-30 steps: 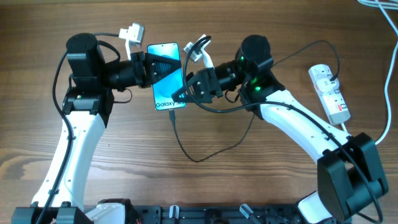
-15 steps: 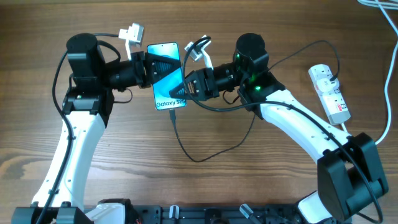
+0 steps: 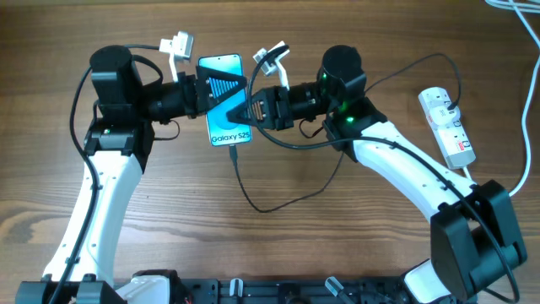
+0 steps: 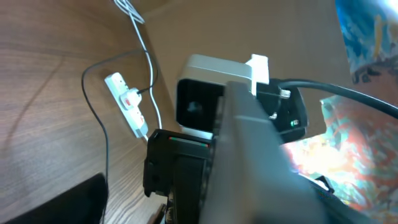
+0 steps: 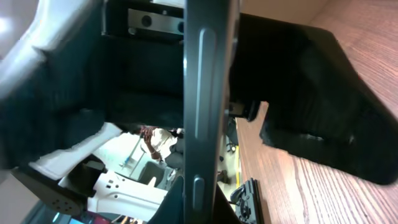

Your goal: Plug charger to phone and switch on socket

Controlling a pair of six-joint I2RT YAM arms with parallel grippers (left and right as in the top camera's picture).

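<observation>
The phone (image 3: 221, 127) has a teal screen and a white text band, and it is held above the wooden table between my two grippers. My right gripper (image 3: 244, 110) is shut on the phone's right edge. In the right wrist view the phone's grey edge (image 5: 205, 93) runs up between the two fingers. My left gripper (image 3: 221, 88) stands open around the left edge, and its dark finger (image 4: 62, 199) is well clear of the phone's edge (image 4: 249, 146). The charger (image 3: 263, 209), a thin black cable, meets the phone's bottom end and loops right to the socket (image 3: 448, 127).
The white socket (image 4: 127, 102) lies at the table's right side with a thick white cord (image 3: 516, 19) leading off the top right corner. The charger's slack loop hangs above the table below both grippers. Both arm bases stand at the near edge.
My right gripper has closed on the phone's right edge. My left gripper has opened. The phone has shifted slightly left and up.
</observation>
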